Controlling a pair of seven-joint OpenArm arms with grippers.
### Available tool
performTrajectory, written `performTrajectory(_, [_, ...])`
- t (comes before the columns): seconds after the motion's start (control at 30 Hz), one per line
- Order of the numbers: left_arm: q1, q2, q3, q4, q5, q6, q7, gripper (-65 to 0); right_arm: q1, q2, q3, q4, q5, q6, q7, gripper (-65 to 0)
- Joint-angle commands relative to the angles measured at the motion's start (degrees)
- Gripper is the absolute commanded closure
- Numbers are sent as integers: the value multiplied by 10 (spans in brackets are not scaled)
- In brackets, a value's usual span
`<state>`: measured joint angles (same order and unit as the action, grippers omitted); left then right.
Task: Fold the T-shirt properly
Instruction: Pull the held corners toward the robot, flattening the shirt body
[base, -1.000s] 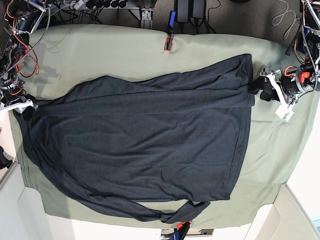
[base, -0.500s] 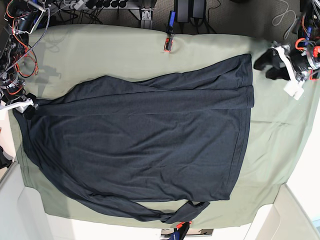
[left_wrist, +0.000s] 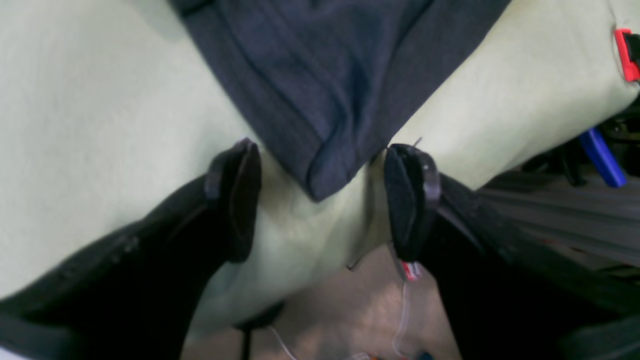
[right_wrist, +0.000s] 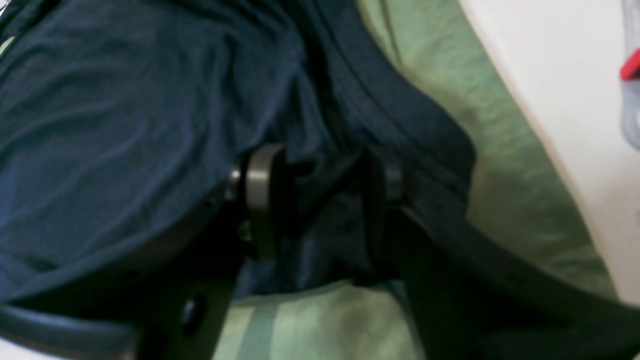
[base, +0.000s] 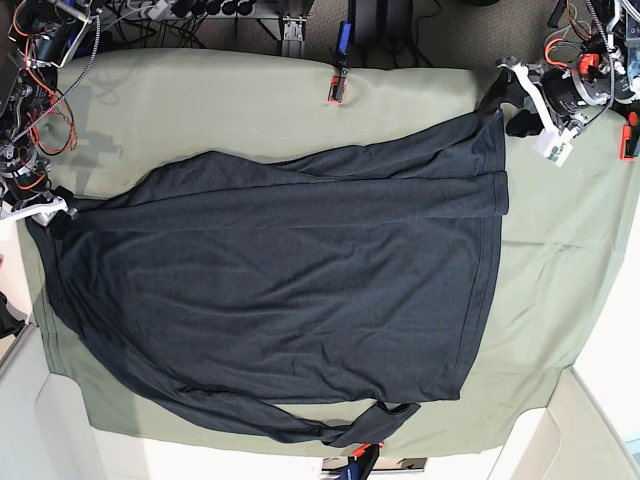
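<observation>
Base view first: olive-green table cloth (base: 250, 100) over the whole table, with the dark navy T-shirt (base: 290, 290) spread nearly flat across its middle, hem toward the right, sleeves trailing near and far, top flap already laid over along the far edge. Left-hand end of the shirt bunched at the table's left edge, beside the right tool (base: 45, 212). From the right wrist view, right tool (right_wrist: 320, 200) buried in dark fabric, knit lying between the parted pads, so not yet clenched on the T-shirt (right_wrist: 125, 100); depth of the pads hard to tell through the blur. Left tool (base: 512, 103) at the far right corner of the shirt. From the left wrist view, left tool (left_wrist: 320, 195) released, pads spread wide, the hemmed corner of the T-shirt (left_wrist: 325, 90) lying between them but pinched by neither. Step in hand, by judgement: taking the far right hem corner for the next fold. Next move likely calls for lowering onto the corner, closing on shirt fabric only, not the cloth beneath, then lifting together with the right tool.
</observation>
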<state>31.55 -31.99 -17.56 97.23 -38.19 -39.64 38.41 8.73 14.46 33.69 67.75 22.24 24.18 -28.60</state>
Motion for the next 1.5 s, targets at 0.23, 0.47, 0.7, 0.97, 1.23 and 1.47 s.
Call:
performTrajectory(0.23, [-1, -9, 48, 8, 108, 26, -34, -158, 9, 11, 2, 9, 7, 2, 11, -253])
performTrajectory(0.47, [5, -21, 47, 110, 101, 25, 68, -38, 9, 11, 2, 9, 7, 2, 11, -253])
performTrajectory(0.7, [33, -74, 45, 229, 117, 26, 55, -38, 9, 11, 2, 9, -9, 2, 12, -253])
performTrajectory(0.97, [-24, -96, 36, 210, 152, 25, 12, -38, 10, 11, 2, 9, 2, 2, 12, -253])
performTrajectory(1.23, [-141, -122, 36, 136, 115, 25, -1, -38, 10, 11, 2, 9, -8, 2, 12, -253])
performTrajectory(1.47, [-215, -121, 54, 51, 58, -2, -25, -39, 9, 11, 2, 9, -8, 2, 12, -253])
